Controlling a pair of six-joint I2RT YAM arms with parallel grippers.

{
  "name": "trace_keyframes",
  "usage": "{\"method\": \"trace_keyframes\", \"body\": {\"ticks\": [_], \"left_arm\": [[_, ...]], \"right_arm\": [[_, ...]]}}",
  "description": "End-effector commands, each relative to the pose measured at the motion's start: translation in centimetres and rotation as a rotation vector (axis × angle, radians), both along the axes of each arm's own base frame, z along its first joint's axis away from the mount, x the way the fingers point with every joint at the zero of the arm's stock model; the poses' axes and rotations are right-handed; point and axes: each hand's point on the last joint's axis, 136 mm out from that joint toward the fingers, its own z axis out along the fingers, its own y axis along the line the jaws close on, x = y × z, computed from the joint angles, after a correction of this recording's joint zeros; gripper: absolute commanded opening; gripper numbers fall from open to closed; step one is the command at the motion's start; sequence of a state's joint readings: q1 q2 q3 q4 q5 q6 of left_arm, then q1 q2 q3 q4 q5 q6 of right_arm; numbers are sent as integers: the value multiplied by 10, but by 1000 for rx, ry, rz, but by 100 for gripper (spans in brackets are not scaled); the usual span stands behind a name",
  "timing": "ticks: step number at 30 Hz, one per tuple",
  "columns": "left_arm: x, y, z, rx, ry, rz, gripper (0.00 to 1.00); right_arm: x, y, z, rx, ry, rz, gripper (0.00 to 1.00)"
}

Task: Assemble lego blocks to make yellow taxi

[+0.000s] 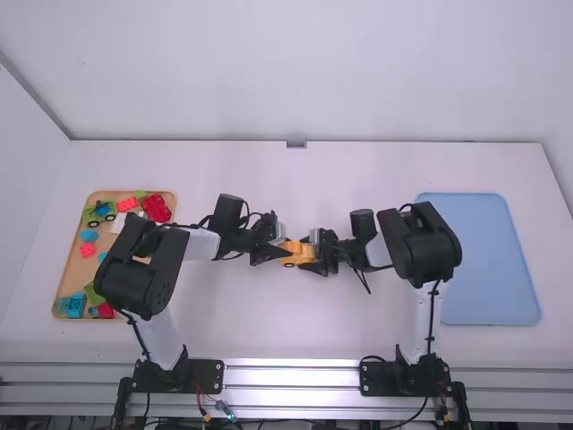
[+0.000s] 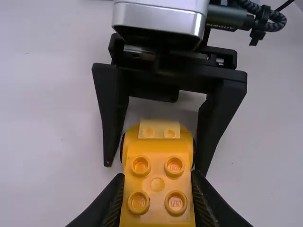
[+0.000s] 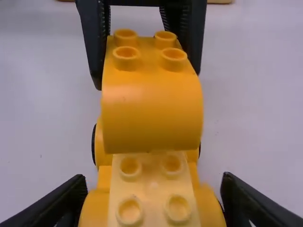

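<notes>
My left gripper [image 1: 283,251] and right gripper [image 1: 312,256] face each other at mid-table, with the orange-yellow car [image 1: 296,261] between them. In the left wrist view, the left gripper [image 2: 157,178] is shut on the studded, curved yellow block [image 2: 157,165]. The right wrist view has this block [image 3: 151,109] above the car's wheeled base [image 3: 154,208]; I cannot tell whether it is fully pressed on. There the right gripper [image 3: 155,191] stands open, one finger on each side of the base. Black wheels partly show beside the base.
On the left, a wooden tray [image 1: 63,260] holds several loose blocks and a green vehicle [image 1: 98,212]. A blue tray [image 1: 491,260] lies at the right, partly under the right arm.
</notes>
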State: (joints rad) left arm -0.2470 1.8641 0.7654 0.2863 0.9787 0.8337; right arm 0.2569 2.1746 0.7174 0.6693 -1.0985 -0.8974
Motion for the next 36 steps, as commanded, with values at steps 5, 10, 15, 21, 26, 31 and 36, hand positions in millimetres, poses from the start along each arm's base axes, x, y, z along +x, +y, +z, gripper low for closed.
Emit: {"method": "trace_keyframes", "body": {"ticks": [5, 10, 15, 21, 26, 31, 36], "left_arm": [[-9, -9, 5, -20, -1, -38, 2], [-8, -10, 2, -31, 1, -39, 2], [-3, -12, -5, -47, 23, -20, 2], [-11, -18, -1, -85, 6, -80, 2], [-11, -20, -8, -49, 7, -66, 2], [-8, -22, -14, -4, -7, -45, 2], [-7, -22, -15, 0, -15, -45, 2]], "right_arm": [[-5, -2, -6, -6, 26, -3, 59], [-7, -1, -7, -9, 39, 1, 54], [-9, -2, -8, -11, 46, 1, 54], [-7, -3, -8, -11, 45, -4, 55], [-7, -3, -8, -11, 45, -4, 55], [-9, -1, -8, -11, 44, 5, 55], [-9, -1, -8, -11, 44, 5, 56]]}}
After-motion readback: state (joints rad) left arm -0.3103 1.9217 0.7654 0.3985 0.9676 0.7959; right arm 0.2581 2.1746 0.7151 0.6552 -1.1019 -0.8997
